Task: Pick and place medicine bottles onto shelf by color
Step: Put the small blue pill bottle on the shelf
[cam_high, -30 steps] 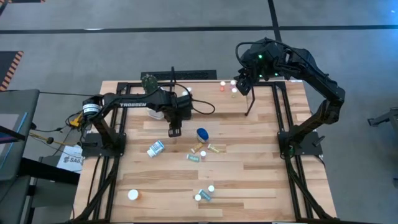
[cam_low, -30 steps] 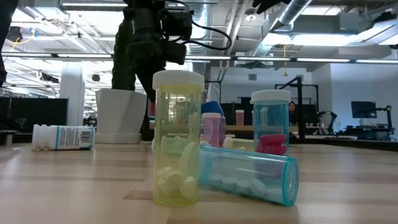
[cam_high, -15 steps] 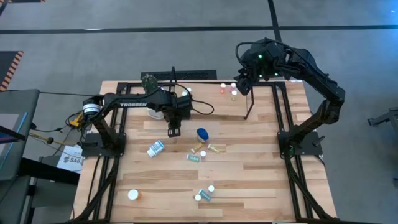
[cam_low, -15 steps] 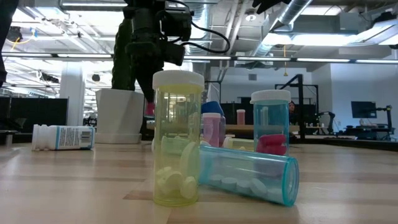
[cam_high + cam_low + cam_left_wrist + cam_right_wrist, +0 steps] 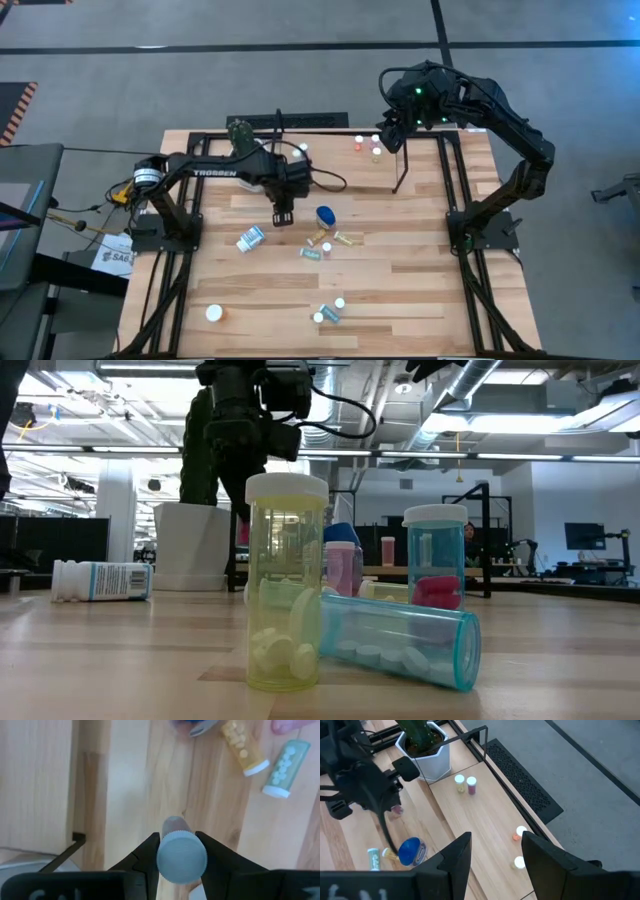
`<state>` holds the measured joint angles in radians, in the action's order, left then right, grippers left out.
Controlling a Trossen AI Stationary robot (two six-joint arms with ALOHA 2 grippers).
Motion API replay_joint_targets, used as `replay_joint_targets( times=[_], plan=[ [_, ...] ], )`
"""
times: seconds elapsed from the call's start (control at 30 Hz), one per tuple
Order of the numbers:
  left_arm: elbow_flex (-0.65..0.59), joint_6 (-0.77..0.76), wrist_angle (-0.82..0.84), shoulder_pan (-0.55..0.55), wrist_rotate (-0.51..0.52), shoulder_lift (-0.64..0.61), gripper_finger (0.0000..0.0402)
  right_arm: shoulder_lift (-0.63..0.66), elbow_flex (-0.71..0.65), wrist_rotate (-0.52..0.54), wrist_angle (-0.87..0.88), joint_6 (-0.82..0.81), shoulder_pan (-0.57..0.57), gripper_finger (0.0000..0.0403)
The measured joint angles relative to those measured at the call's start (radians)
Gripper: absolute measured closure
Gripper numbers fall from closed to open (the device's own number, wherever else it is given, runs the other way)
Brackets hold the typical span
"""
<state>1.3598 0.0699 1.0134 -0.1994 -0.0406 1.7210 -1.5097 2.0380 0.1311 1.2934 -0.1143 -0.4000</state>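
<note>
My left gripper (image 5: 282, 212) is over the table's middle, left of the rounded blue bottle (image 5: 325, 215), and is shut on a pink bottle with a white cap (image 5: 181, 857). My right gripper (image 5: 492, 862) is open and empty, high above the right end of the shelf (image 5: 420, 165). Three small bottles (image 5: 376, 140) stand on the shelf board below it, and two more (image 5: 465, 783) stand near the cactus pot (image 5: 422, 750). Teal, amber and white bottles (image 5: 311, 253) lie on the tabletop. My left gripper pinches the pink bottle at its white cap (image 5: 165, 862) between the two fingers, one on each side. The fingers come from above, pointing down. The pink body (image 5: 176, 825) hangs below the cap, and in the low view it (image 5: 243, 532) seems clear of the table.
Near the front edge stand a yellow bottle (image 5: 287, 585) and a teal one (image 5: 435, 555), with another teal bottle (image 5: 400, 640) lying between them. A white labelled bottle (image 5: 250, 238) lies at the left. A white-capped bottle (image 5: 213, 313) stands at the near left. A black shelf post (image 5: 400, 168) rises by my right arm.
My left gripper has shifted a little toward the table's near edge with the pink bottle still in its fingers.
</note>
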Motion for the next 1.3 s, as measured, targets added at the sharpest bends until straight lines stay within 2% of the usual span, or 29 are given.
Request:
replay_joint_targets(
  times=[0.23,0.43,0.57,0.8,0.9,1.3],
  plan=[
    [0.038,0.004,-0.012,0.025,0.028,0.000,0.0307,0.000,0.000,0.000,0.000,0.000,0.000,0.0207],
    [0.082,0.090,-0.004,0.023,0.060,0.008,0.0307,0.000,0.000,0.000,0.000,0.000,0.000,0.0207],
    [0.158,0.148,0.050,0.003,0.099,0.079,0.0302,0.000,0.000,0.000,0.000,0.000,0.000,0.0207],
    [0.367,0.284,0.176,-0.028,0.181,0.255,0.0286,0.000,0.000,0.000,0.000,0.000,0.000,0.0207],
    [0.404,0.339,0.172,-0.049,0.174,0.280,0.0287,0.000,0.000,0.000,0.000,0.000,0.000,0.0207],
    [0.405,0.453,0.113,-0.159,0.120,0.296,0.0289,0.000,0.000,0.000,0.000,0.000,0.000,0.0207]
  ],
)
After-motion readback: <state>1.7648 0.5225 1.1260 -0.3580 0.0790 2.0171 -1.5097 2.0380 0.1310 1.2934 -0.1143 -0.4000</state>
